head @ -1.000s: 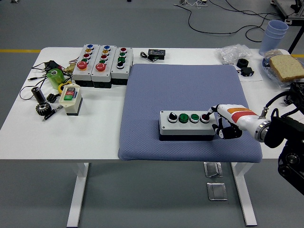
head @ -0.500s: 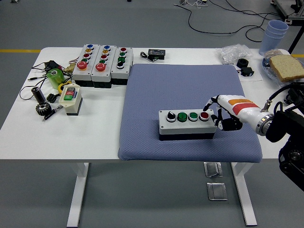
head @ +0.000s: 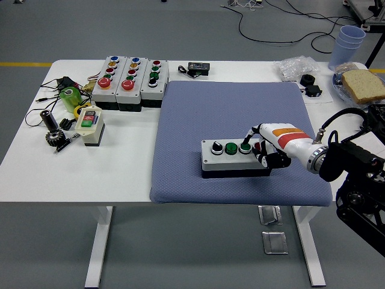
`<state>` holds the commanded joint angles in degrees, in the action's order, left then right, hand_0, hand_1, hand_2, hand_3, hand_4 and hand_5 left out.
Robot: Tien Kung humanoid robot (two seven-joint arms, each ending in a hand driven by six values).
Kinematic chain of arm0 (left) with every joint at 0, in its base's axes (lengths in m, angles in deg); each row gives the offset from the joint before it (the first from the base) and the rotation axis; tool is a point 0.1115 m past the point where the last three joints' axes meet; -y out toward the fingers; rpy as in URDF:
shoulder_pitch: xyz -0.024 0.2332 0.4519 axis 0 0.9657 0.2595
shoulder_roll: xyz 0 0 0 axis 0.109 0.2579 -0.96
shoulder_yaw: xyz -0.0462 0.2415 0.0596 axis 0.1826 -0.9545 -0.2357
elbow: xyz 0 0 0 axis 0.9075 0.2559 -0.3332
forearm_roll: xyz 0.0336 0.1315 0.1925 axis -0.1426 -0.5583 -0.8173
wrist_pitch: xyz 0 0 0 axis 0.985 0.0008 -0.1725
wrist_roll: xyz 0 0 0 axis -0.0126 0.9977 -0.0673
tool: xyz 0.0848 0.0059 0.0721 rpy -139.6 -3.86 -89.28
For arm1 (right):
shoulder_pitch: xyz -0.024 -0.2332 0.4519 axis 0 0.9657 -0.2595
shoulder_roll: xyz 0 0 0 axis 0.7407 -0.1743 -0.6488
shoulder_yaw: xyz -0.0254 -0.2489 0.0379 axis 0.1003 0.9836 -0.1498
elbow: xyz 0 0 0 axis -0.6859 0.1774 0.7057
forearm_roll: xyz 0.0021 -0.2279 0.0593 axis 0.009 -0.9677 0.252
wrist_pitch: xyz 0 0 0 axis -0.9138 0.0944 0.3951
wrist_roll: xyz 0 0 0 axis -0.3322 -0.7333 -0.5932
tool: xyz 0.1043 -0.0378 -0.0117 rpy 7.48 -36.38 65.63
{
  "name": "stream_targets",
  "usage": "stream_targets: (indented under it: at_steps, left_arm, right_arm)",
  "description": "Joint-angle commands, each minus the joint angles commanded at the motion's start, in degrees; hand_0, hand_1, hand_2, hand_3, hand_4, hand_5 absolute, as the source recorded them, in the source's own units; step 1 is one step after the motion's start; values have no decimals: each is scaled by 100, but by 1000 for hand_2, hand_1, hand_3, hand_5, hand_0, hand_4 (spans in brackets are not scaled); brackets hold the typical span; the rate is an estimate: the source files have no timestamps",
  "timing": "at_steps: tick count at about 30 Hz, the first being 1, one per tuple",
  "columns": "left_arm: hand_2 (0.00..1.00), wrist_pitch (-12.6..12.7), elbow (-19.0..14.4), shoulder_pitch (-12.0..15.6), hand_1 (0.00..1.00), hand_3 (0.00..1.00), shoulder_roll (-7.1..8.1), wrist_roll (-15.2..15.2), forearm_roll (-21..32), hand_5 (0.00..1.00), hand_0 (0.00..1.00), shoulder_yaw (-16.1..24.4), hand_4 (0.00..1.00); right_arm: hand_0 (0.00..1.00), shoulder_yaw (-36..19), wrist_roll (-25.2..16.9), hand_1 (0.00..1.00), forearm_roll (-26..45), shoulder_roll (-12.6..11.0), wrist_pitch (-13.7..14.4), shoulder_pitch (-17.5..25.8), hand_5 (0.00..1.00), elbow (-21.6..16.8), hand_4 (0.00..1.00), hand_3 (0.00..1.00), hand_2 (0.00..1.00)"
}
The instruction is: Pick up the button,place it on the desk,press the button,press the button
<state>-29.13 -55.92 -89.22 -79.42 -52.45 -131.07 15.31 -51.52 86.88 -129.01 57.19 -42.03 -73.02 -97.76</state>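
Note:
A grey button box (head: 231,158) lies on the blue mat (head: 234,114), near its front edge. On its top are a black knob, two green buttons and a red button. My right hand (head: 260,146) hangs over the box's right end, index finger stretched out and touching the second green button (head: 245,147). The other fingers are curled and hide most of the red button. The left arm is out of sight.
Three more button boxes (head: 129,75) stand at the back left, with a small cream switch box (head: 89,123), tools and cables beside them. Back right hold a black adapter (head: 197,68), plastic bag (head: 296,66), cups (head: 348,43) and bread (head: 363,84).
My right hand has slid left along the box, from beside the red button to over it, with the index finger now on the second green button. The box shifted slightly.

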Motion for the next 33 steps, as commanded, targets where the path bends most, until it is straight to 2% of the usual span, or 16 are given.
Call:
stream_targets:
  at_steps: [5,17,21,25,26,27,31,32,33]
  left_arm:
    - [662,-15,0,12,642,564,0,-7,-55,849,658,17,334]
    - [662,-27,0,69,642,564,0,-19,-125,850,657,43,332]
    - [662,-29,0,84,641,564,0,-21,-140,849,657,42,332]
    - [662,-32,0,90,641,564,0,-20,-154,849,657,39,332]
    - [663,-32,0,92,642,563,0,-20,-155,848,657,36,332]
    - [663,-32,0,94,642,563,0,-19,-154,848,657,34,332]
    - [663,-30,0,94,642,563,0,-17,-141,848,657,20,332]
    - [662,-31,0,90,641,563,0,-16,-135,848,657,11,332]
    - [662,-31,0,87,641,563,0,-15,-127,848,657,6,332]
  right_arm:
    - [129,87,-5,2,57,43,14,7,52,187,483,657,232]
    - [129,151,-10,2,53,43,24,79,54,187,479,654,231]
    - [129,-15,-54,2,44,43,187,119,53,113,477,655,231]
    - [129,-252,-132,2,197,49,642,180,53,81,477,655,231]
    - [217,-330,-175,57,299,55,859,210,58,97,534,714,301]
    - [217,-404,-227,57,457,61,1098,243,58,117,534,714,301]
    - [217,-582,-411,57,1102,101,1720,334,58,230,534,714,301]
    - [505,-637,-503,389,1363,121,1910,365,290,277,719,879,520]
    - [505,-688,-587,389,1617,135,2049,399,290,307,719,879,520]
